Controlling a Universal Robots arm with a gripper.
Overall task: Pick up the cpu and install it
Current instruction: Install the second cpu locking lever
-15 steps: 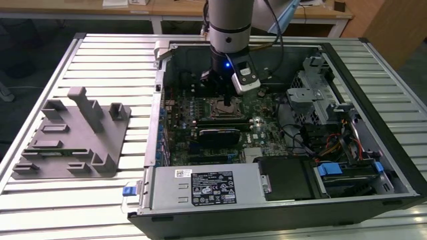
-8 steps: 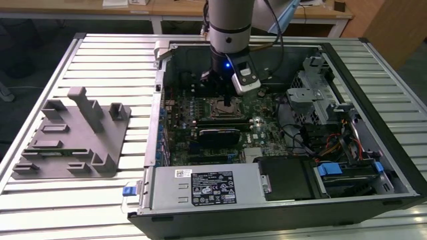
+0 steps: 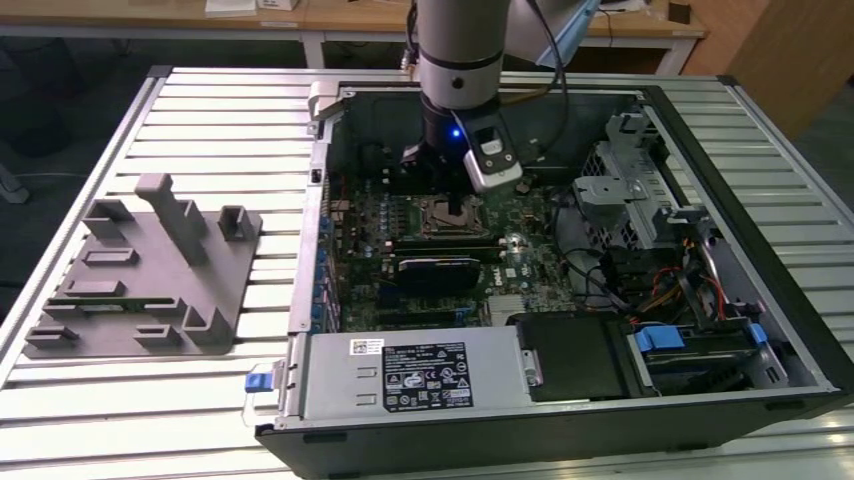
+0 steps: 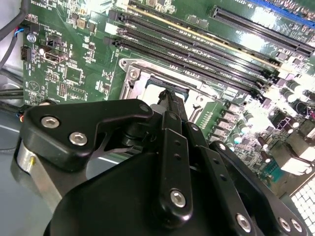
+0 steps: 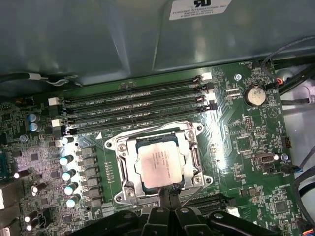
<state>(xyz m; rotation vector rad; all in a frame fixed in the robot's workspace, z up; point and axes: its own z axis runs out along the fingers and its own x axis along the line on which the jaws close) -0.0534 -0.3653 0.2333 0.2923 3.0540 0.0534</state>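
Observation:
The cpu (image 5: 160, 166), a flat square chip with a silvery top, lies level inside the metal-framed socket (image 5: 189, 147) on the green motherboard (image 5: 236, 142). My gripper (image 5: 172, 189) hangs right over the socket, its narrow fingertips together at the chip's edge; whether they touch it I cannot tell. In the second wrist view the gripper (image 4: 170, 98) tapers to a closed point above the socket frame (image 4: 135, 73). In the exterior view the arm reaches down into the open computer case, with the gripper (image 3: 451, 198) just above the socket (image 3: 449, 216).
Memory slots (image 5: 138, 101) run beside the socket, with a row of capacitors (image 5: 69, 167) on another side. A grey plastic fixture (image 3: 140, 270) stands on the slatted table at the exterior view's left. The power supply (image 3: 414, 370) and the drive cage (image 3: 641, 200) crowd the case.

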